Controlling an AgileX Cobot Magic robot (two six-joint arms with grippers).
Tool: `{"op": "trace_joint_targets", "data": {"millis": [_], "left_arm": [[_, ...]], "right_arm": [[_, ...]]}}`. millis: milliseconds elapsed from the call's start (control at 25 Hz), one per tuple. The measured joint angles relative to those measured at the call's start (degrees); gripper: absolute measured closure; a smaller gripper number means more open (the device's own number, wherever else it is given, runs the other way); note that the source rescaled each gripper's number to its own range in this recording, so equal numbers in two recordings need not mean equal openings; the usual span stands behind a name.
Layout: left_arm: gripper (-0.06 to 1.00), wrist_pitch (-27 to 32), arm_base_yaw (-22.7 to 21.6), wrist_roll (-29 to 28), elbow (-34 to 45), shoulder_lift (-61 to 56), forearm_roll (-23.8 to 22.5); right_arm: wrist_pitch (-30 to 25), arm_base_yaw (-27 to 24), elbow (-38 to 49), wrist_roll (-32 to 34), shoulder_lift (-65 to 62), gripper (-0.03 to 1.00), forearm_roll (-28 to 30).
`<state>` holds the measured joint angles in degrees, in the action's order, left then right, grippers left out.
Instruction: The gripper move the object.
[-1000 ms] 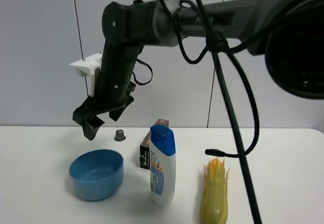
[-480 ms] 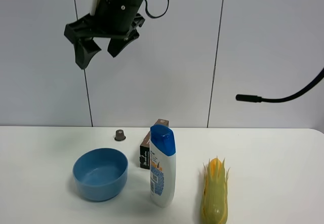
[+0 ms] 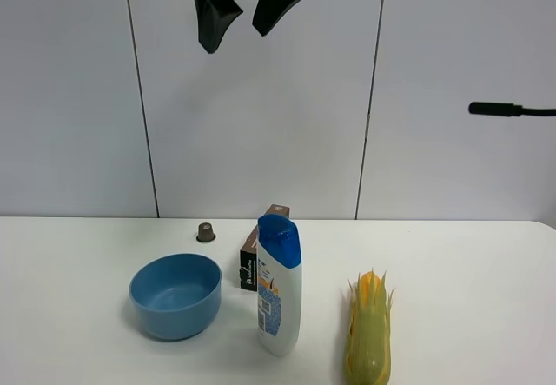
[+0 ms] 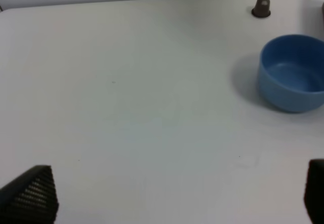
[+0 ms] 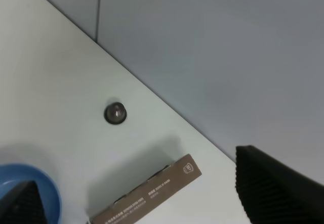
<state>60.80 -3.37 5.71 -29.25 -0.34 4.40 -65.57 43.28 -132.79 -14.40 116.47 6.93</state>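
One bowl [image 3: 175,296], light blue and upright, stands on the white table [image 3: 69,315] in the exterior high view. It is just left of one white, blue-capped bottle [image 3: 279,285], near it but apart. Count also one corn cob [image 3: 367,328] lying right of the bottle, one brown box [image 3: 259,256] partly hidden behind the bottle, and one small brown capsule [image 3: 206,231] behind the bowl. You see one gripper here, the right gripper [image 3: 236,36], high above the table at the top edge. Its jaws are spread, hold nothing, and are well clear of the bowl. Only this view gives you the bottle and the cob.

Left wrist view: the left gripper [image 4: 172,196] shows two dark fingers [image 4: 31,196] wide apart, empty, over bare table. One bowl [image 4: 292,75] and one capsule [image 4: 261,7] lie well apart from them. Only this view shows you that gripper.

Right wrist view: one capsule [image 5: 115,113], one box [image 5: 147,196] and just an edge of the bowl [image 5: 35,176]. Two fingers [image 5: 276,181] are parted wide, gripping nothing. The print on the box top reads only here.
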Motion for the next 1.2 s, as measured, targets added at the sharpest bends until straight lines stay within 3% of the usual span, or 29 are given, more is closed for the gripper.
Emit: {"op": "trace_joint_targets", "data": {"millis": [160, 640, 920, 1200], "left_arm": [[-0.06, 0.0, 0.0, 0.0, 0.0, 0.0, 0.0], [-0.06, 0.0, 0.0, 0.0, 0.0, 0.0, 0.0], [-0.06, 0.0, 0.0, 0.0, 0.0, 0.0, 0.0], [-0.06, 0.0, 0.0, 0.0, 0.0, 0.0, 0.0]], "right_arm": [[-3.7, -0.1, 0.0, 0.5, -2.7, 0.21, 1.5], [-4.0, -0.1, 0.0, 3.4, -13.3, 0.21, 5.7], [-4.0, -0.1, 1.0, 5.4, -19.3, 0.21, 15.4], [-4.0, -0.1, 12.9, 12.1, -29.5, 0.21, 27.8]]}}
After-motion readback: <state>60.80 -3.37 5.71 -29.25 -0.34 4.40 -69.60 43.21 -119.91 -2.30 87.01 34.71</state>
